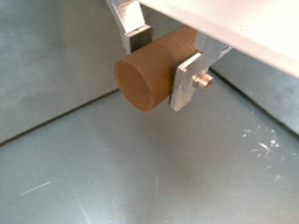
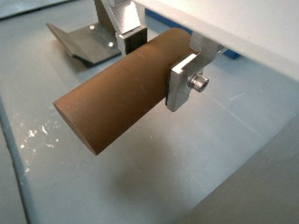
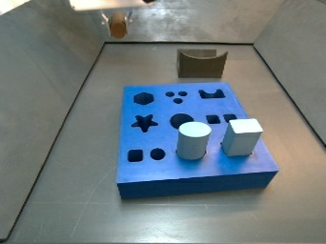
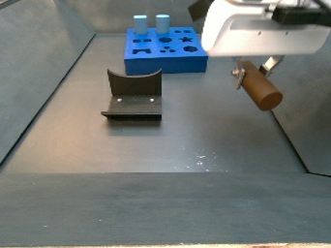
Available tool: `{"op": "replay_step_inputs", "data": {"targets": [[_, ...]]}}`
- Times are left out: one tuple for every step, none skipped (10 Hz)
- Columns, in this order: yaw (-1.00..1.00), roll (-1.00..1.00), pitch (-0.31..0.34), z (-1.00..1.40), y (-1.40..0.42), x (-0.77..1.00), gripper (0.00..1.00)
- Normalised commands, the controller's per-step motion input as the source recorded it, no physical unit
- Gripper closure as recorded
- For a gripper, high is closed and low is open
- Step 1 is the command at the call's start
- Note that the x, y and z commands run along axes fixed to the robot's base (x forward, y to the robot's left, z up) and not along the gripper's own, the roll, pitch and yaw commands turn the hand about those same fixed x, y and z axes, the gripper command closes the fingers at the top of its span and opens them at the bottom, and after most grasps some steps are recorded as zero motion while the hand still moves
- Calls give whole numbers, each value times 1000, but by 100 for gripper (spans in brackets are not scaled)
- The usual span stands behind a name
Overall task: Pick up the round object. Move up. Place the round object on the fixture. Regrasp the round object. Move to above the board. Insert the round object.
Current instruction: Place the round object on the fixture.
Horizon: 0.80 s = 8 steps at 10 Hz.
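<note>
My gripper (image 1: 162,61) is shut on the round object (image 1: 146,74), a brown peg held crosswise between the silver fingers, well above the grey floor. Both wrist views show it, with its long side in one (image 2: 117,101). In a side view the gripper (image 4: 253,68) hangs at the right with the peg (image 4: 262,89) tilted below it. The fixture (image 4: 132,95) stands on the floor to its left, apart from the peg. The blue board (image 4: 165,53) lies farther back. In a side view the peg (image 3: 117,24) is at the top, left of centre, behind the fixture (image 3: 200,63) and the board (image 3: 192,176).
A pale grey-white cylinder (image 3: 193,141) and a white block (image 3: 242,136) stand on the board's near part. Grey walls enclose the floor. The fixture (image 2: 87,39) shows behind the fingers in a wrist view.
</note>
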Motion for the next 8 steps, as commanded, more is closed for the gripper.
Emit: {"op": "replay_step_inputs", "data": {"targets": [[-5,27,72,1000,3,-15,100],[-7,39,83,1000,7,-22,100],[-8,46,86,1000,10,-24,100],[-12,62,99,923,18,-25,100],[-14,68,107,836,20,-24,100],[-16,80,122,662,25,-16,100],[-16,86,135,529,26,-11,100],[-12,89,146,349,23,-6,100]]}}
